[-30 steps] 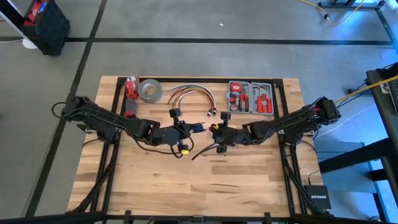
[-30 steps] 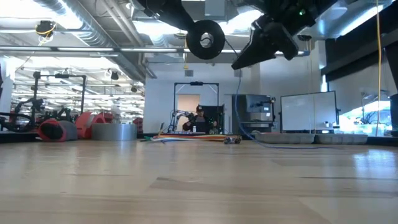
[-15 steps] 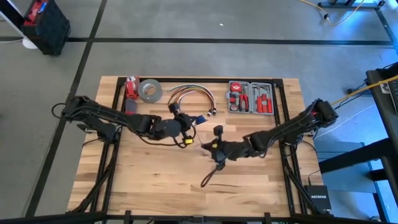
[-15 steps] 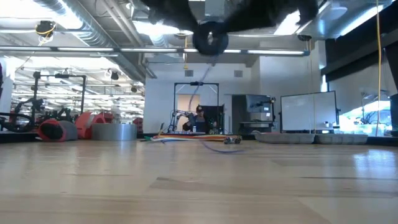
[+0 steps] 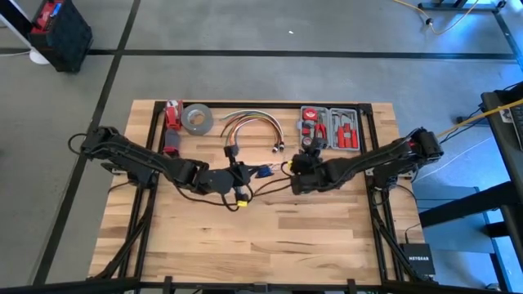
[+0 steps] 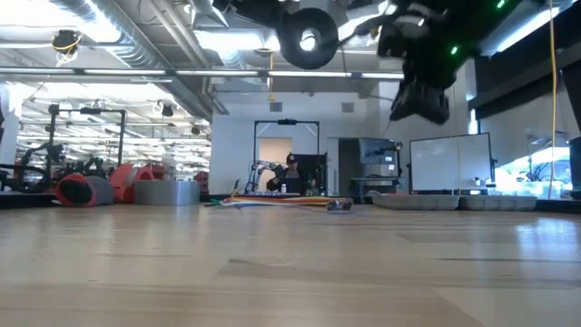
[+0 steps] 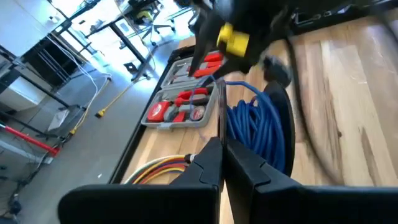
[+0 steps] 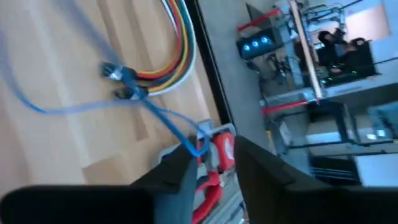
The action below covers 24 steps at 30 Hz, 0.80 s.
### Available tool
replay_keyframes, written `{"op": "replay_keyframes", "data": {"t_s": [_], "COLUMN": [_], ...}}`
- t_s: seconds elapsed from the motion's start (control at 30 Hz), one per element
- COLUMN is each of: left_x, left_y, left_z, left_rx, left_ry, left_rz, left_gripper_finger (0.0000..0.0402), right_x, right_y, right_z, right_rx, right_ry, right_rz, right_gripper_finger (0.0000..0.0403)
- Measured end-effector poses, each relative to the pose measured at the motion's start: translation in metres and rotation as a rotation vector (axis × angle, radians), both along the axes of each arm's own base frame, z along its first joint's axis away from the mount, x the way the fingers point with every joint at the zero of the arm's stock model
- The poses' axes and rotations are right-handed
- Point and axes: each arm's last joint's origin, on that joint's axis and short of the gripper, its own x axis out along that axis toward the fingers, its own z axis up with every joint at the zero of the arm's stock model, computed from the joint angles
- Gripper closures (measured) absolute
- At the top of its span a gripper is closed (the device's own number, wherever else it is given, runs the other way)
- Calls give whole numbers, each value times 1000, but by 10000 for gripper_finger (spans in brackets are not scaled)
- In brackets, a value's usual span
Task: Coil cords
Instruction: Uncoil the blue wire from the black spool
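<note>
The cord (image 7: 255, 127) shows in my left wrist view as a tight blue coil of many loops, just past my left pincer (image 7: 222, 163), whose fingers are pressed together on the rim of the cord's black spool. From above, only a small blue patch of cord (image 5: 263, 171) shows at mid-table between my two pincers, with a thin dark strand running right to my right pincer (image 5: 296, 167). My right wrist view shows a thin blue strand (image 8: 168, 124) running from between my right fingers (image 8: 180, 171), which are opening, out past the coloured cables (image 8: 174, 37). The case (image 5: 328, 128) lies far right, the tape (image 5: 197, 119) far left. In the low view both pincers hang above the table (image 6: 290, 272).
</note>
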Motion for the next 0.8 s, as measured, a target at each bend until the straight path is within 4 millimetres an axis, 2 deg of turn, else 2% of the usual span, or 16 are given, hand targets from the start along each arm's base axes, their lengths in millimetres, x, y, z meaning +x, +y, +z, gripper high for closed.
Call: {"op": "replay_keyframes", "data": {"t_s": [0.13,0.27,0.4,0.53,0.8], "left_x": [0,0,0,0,0], "left_y": [4,9,11,11,11], "left_z": [-1,-3,-4,-4,-4], "left_rx": [1,-18,-24,-24,-26], "left_ry": [14,16,27,26,25], "left_rz": [12,40,50,51,52], "left_gripper_finger": [400,400,400,400,400], "right_x": [-6,-5,2,12,17], "right_y": [7,19,31,38,36], "right_z": [16,31,38,37,37], "right_rx": [80,180,244,329,213], "right_ry": [-70,-146,-196,-198,-255], "right_rz": [53,178,317,449,368], "right_gripper_finger": [267,251,247,247,246]}}
